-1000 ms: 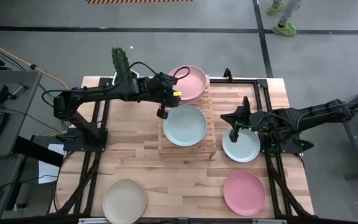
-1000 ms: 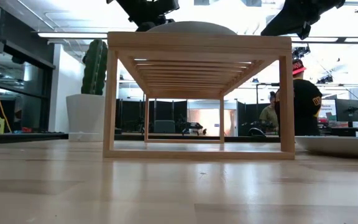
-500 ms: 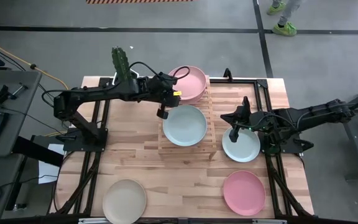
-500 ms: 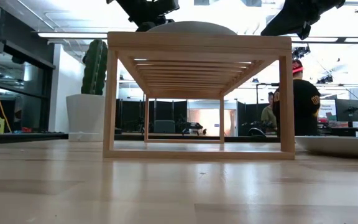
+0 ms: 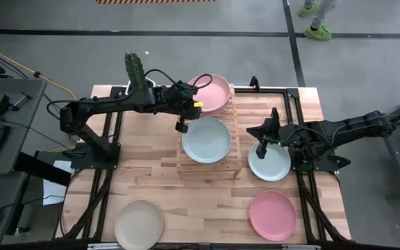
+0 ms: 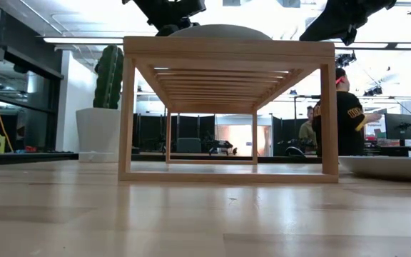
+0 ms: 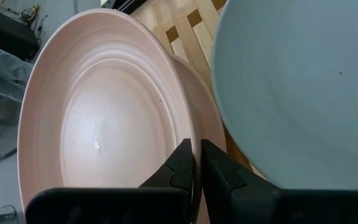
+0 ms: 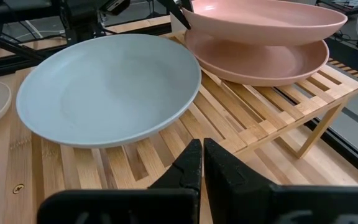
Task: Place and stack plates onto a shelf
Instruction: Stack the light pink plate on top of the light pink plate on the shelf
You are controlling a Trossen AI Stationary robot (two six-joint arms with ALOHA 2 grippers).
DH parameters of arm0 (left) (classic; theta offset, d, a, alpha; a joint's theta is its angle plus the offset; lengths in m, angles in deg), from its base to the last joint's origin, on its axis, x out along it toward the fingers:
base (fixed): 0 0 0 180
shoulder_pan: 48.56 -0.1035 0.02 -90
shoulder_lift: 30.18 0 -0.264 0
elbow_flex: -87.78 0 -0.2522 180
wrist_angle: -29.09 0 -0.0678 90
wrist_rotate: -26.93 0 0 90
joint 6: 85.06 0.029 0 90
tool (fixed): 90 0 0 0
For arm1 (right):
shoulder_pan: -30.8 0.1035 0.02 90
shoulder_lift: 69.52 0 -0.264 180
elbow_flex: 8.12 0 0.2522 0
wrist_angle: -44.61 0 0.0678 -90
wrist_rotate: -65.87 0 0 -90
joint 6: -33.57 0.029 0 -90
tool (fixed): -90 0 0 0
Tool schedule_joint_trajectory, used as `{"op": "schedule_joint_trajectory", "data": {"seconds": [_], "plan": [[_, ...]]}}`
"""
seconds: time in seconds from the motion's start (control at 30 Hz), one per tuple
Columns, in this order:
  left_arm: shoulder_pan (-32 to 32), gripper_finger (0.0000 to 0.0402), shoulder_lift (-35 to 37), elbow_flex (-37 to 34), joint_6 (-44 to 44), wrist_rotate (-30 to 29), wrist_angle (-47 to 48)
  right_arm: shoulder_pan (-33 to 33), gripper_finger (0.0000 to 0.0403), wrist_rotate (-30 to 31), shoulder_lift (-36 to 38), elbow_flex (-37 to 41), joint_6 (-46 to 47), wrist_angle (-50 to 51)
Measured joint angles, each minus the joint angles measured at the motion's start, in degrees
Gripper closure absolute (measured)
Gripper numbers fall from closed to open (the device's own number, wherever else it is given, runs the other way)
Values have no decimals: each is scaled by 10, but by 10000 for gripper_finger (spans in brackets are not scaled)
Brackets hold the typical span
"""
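Note:
Two pink plates (image 5: pixel 212 92) sit one over the other at the far end of the wooden shelf (image 5: pixel 236 142). A mint plate (image 5: pixel 205 139) lies on the slats at its near end. My left gripper (image 7: pixel 196 167) reaches in from the left and is shut on the upper pink plate (image 8: pixel 266 17), above the lower pink plate (image 8: pixel 263 61). My right gripper (image 5: pixel 261 146) is shut and empty, over the left rim of a second mint plate (image 5: pixel 271 163) lying on the table right of the shelf. A pink plate (image 5: pixel 272 214) and a beige plate (image 5: pixel 139 223) lie near the front edge. My left gripper pinches the upper pink plate's rim (image 7: pixel 193 140) on its near-left side, one finger inside the bowl and one outside. The fingers (image 8: pixel 180 14) slant down from the table's left. The plate sits about level over the lower pink plate; whether it rests on it, I cannot tell.
A cactus in a white pot (image 5: pixel 135 68) stands at the far left corner, close behind my left arm. Bare wood lies between the shelf and the two front plates. In the low view, people (image 6: pixel 344 114) stand in the room beyond the table.

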Motion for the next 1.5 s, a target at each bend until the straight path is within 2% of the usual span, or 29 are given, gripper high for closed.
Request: {"op": "schedule_joint_trajectory", "data": {"seconds": [1.5], "plan": [[13,392,0,0,-5,0,16,0,402,0,0,0,0,0]]}}
